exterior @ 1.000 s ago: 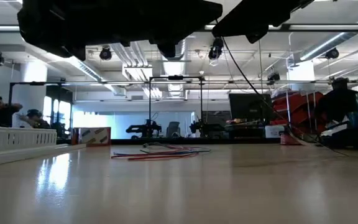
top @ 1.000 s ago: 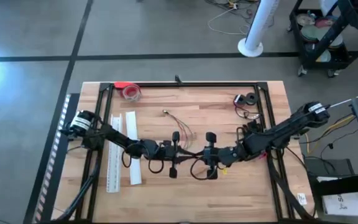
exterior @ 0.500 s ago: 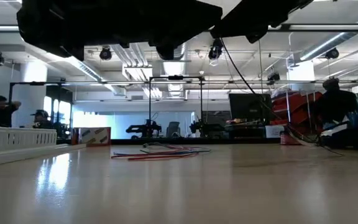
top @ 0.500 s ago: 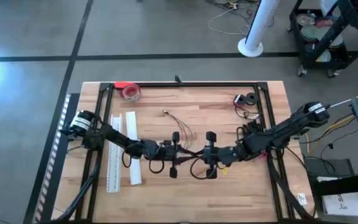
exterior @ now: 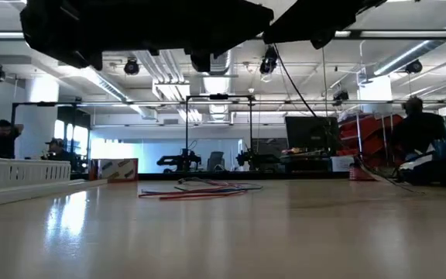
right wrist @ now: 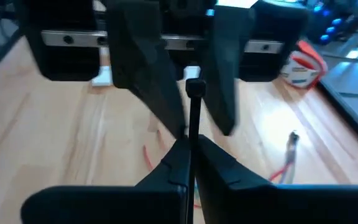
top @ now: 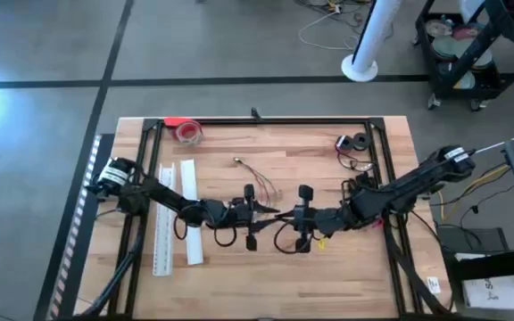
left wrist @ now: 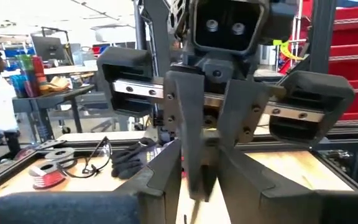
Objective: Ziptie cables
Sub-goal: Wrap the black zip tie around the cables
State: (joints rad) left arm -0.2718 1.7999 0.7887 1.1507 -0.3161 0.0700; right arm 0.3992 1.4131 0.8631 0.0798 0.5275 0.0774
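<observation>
The cables (top: 259,181) are thin reddish wires lying loose on the wood, far of both grippers; they also show in the low view (exterior: 200,190) and right wrist view (right wrist: 288,157). The grippers face each other tip to tip at mid-table, raised above it. My right gripper (right wrist: 191,149) is shut on a thin black ziptie (right wrist: 193,106). My left gripper (left wrist: 197,167) is narrowly open. Its fingertips (right wrist: 178,127) stand on either side of the ziptie, and I cannot tell whether they touch it. My right gripper pinches the ziptie's strip (right wrist: 192,127) between its two fingertips, coming level from the table's right. The strip runs on past the fingertips toward my left gripper, along the fingers. Its small square head (right wrist: 193,86) is at the free end, clear of the table.
Two long white flat strips (top: 177,214) lie at the left. A roll of red tape (top: 188,132) sits far left, and small dark parts with wires (top: 355,143) far right. A black frame (top: 266,120) borders the work area. Bare wood lies near the front edge.
Both grippers have drifted together a little toward the table's far edge, staying tip to tip. The cables have stayed where they were.
</observation>
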